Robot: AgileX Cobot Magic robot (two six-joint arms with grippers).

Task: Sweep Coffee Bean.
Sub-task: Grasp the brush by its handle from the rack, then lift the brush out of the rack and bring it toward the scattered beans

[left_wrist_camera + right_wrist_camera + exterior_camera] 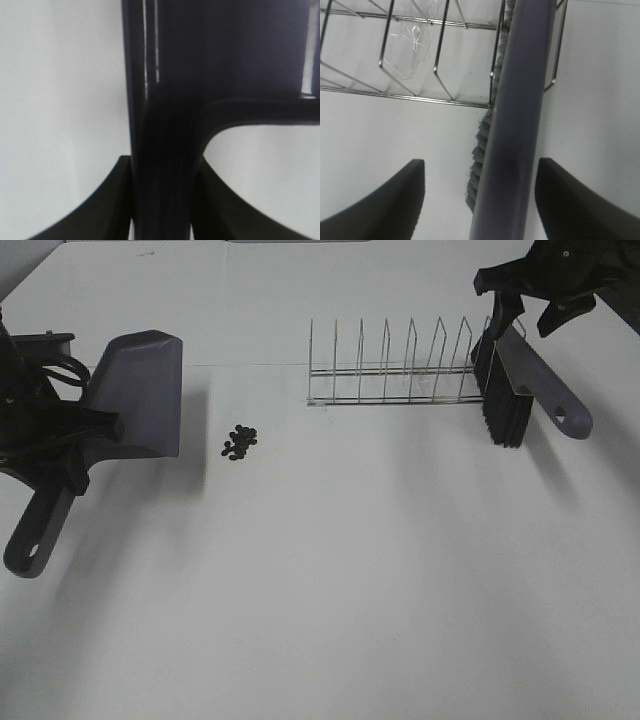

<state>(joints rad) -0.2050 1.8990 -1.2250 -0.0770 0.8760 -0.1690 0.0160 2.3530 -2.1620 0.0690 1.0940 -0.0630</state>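
right gripper (481,165) open, straddling the brush (515,125), handle running lengthwise through the gap, untouched; left gripper (162,160) clamps the dustpan (140,390), beans (239,441) near it.

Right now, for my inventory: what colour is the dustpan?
Purple-grey dustpan, best seen in the exterior high view.

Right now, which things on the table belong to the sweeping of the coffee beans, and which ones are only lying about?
For the job:
- coffee beans
- dustpan
- brush

Only lying about:
- wire rack, with the brush standing at its end
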